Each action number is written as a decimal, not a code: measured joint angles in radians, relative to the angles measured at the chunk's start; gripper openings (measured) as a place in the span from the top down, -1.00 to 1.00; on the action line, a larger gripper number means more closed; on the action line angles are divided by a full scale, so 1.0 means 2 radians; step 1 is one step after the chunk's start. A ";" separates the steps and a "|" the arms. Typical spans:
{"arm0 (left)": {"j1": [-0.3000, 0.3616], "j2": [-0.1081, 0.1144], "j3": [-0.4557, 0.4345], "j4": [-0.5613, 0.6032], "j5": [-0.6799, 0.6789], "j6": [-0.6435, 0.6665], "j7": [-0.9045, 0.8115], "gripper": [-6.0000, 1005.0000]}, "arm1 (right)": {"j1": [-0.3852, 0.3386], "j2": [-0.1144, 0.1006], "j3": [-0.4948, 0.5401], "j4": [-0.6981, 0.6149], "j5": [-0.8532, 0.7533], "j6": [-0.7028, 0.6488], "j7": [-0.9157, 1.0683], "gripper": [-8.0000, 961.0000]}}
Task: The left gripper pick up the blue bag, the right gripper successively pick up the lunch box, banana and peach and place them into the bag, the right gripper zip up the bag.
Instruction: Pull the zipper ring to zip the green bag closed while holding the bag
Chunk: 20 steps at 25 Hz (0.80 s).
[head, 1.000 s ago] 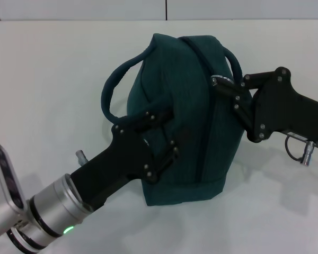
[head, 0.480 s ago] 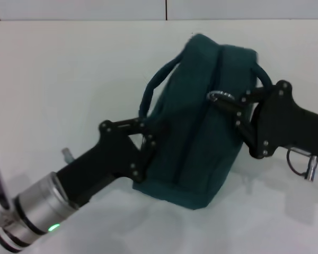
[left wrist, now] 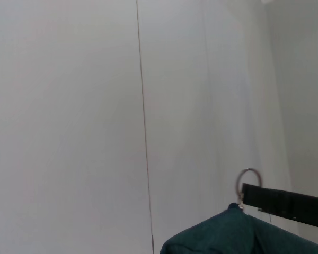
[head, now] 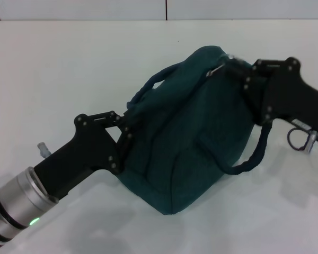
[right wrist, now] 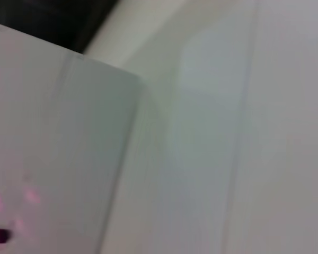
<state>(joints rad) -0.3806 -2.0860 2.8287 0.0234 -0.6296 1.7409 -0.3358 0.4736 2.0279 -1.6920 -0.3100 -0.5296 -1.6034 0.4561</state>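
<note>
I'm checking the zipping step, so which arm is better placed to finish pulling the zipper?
The right. Its tool is already at the zipper end on top of the blue bag, by the metal ring pull. The left tool is at the bag's left side by a handle, steadying it.

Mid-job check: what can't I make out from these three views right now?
- Head view: the blue bag hides its own contents; lunch box, banana and peach appear nowhere.
- Head view: the right gripper fingertips blend into the bag top, so the zipper is unclear.
- Left wrist view: only the bag top and ring pull show.
- Right wrist view: only blurred pale surfaces.
</note>
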 joint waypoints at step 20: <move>-0.007 0.001 0.000 -0.021 -0.027 -0.003 -0.003 0.89 | -0.025 -0.004 0.008 0.051 0.064 0.022 0.083 0.94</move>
<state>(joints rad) -0.3955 -2.0834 2.8287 -0.0190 -0.6834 1.7344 -0.3414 0.4233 2.0191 -1.6759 -0.2080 -0.4020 -1.5586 0.6221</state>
